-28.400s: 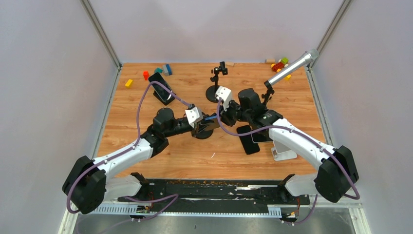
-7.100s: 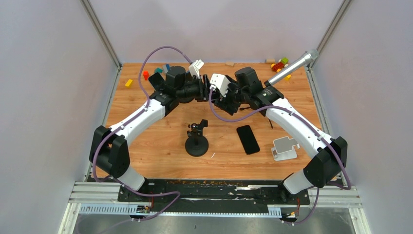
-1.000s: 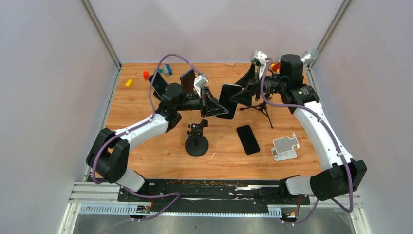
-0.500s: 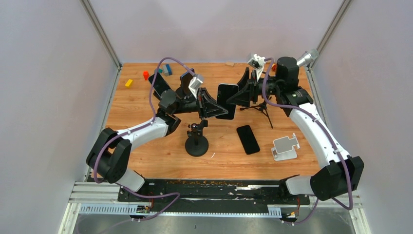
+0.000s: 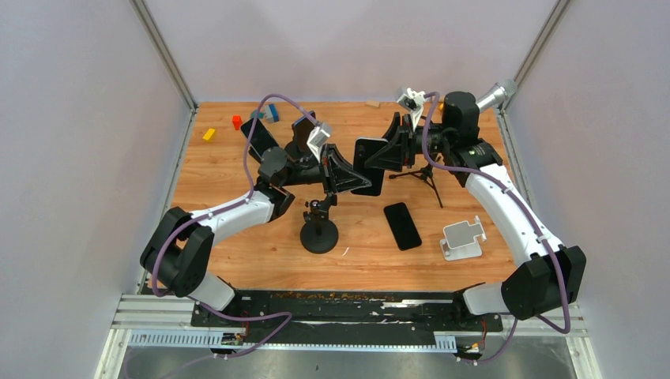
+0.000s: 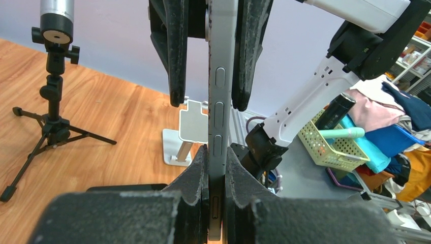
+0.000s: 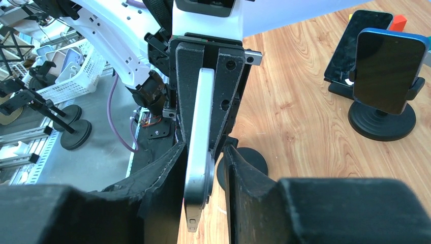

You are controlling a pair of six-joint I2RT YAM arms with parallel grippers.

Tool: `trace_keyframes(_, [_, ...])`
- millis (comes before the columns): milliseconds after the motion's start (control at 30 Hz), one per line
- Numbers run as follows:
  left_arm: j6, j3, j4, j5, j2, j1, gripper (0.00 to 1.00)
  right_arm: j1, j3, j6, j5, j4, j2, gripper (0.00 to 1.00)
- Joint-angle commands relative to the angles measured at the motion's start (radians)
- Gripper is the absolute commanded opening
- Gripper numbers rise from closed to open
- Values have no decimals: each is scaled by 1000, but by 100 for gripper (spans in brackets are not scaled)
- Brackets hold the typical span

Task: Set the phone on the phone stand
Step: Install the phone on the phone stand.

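Left gripper (image 6: 216, 152) is clamped tight on one end of the phone (image 6: 219, 91), which hangs broad face showing in mid-air at centre frame in the top view, off the table (image 5: 207, 170). Right gripper (image 7: 204, 148) straddles the other end, but its wrist view shows a sliver of gap on one side, so it's not pinching yet imo. For a clean handover I'd make the right one bite fully, clear of the side buttons (image 6: 220, 109), before the left lets go. After that I reckon it goes to the empty black phone stand (image 5: 320, 230) at lower centre, though the white stand (image 5: 462, 239) at lower right is free too.
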Motion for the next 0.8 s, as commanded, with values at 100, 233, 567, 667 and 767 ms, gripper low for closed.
trace_keyframes(100, [24, -4, 78, -6, -29, -4, 0, 6, 26, 7, -33, 42, -15, 30])
trace_keyframes(233, [28, -7, 78, -7, -33, -4, 0, 4, 22, 5, -33, 41, -15, 29])
trace_keyframes(567, [-3, -37, 172, -28, -32, -5, 0, 3, -1, 0, -32, 45, -18, 32])
trace_keyframes(667, [-17, -40, 199, -32, -26, -5, 0, 4, -5, 1, -33, 48, -21, 32])
trace_keyframes(767, [-29, -40, 216, -33, -20, -5, 0, 4, -14, 10, -34, 59, -19, 32])
